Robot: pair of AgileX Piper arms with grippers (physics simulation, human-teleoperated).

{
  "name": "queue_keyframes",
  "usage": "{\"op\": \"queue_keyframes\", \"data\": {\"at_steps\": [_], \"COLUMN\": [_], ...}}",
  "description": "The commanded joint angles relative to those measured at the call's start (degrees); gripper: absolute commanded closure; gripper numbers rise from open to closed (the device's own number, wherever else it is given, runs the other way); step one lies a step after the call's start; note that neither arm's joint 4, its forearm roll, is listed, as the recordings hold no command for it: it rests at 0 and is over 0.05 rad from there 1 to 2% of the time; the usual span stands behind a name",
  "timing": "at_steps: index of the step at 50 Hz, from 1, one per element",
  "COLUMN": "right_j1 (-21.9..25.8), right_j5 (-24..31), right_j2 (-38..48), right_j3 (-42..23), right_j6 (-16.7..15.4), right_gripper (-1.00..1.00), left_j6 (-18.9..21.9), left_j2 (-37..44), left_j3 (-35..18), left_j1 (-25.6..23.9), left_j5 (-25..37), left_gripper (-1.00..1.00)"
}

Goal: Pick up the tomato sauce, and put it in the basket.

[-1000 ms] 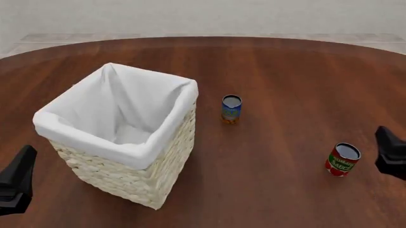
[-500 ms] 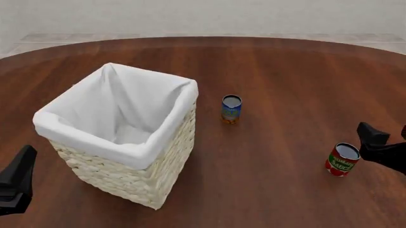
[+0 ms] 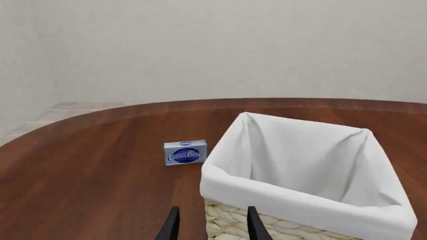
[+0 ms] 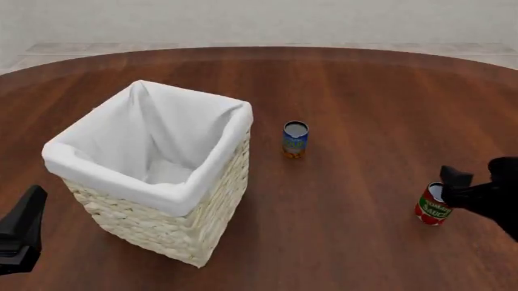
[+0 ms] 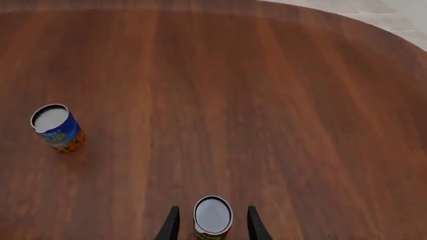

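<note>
The tomato sauce (image 4: 432, 209), a small can with a red label, stands upright on the table at the right front. My right gripper (image 4: 453, 183) hangs just over it, open. In the right wrist view the can's silvery top (image 5: 213, 215) sits between the two spread fingers (image 5: 171, 226), apart from both. The basket (image 4: 109, 177), cream wicker with a white cloth lining, stands at the left; it also shows in the left wrist view (image 3: 293, 197). My left gripper (image 4: 20, 233) is open and empty at the front left, beside the basket.
A blue-and-orange can (image 4: 295, 139) stands upright right of the basket, also in the right wrist view (image 5: 57, 129). A small blue-and-white box (image 3: 185, 152) lies on the table beyond the basket in the left wrist view. The round wooden table (image 4: 364, 91) spreads out behind.
My right gripper has moved left from the table's right edge to just over the tomato sauce can. The left arm, cans and basket have not moved.
</note>
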Motion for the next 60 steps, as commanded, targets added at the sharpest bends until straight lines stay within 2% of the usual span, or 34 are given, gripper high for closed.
{"op": "queue_keyframes", "data": {"at_steps": [1, 60], "right_j1": [0.09, -0.18], "right_j5": [-3.53, -17.79], "right_j2": [4.93, 23.56], "right_j3": [0.82, 2.62], "right_j6": [0.01, 0.15], "right_gripper": [-1.0, -1.0], "left_j6": [0.0, -0.01], "left_j2": [0.0, -0.01], "left_j3": [0.0, 0.0], "left_j1": [0.0, 0.01], "left_j5": [0.0, 0.0], "left_gripper": [-1.0, -1.0]}}
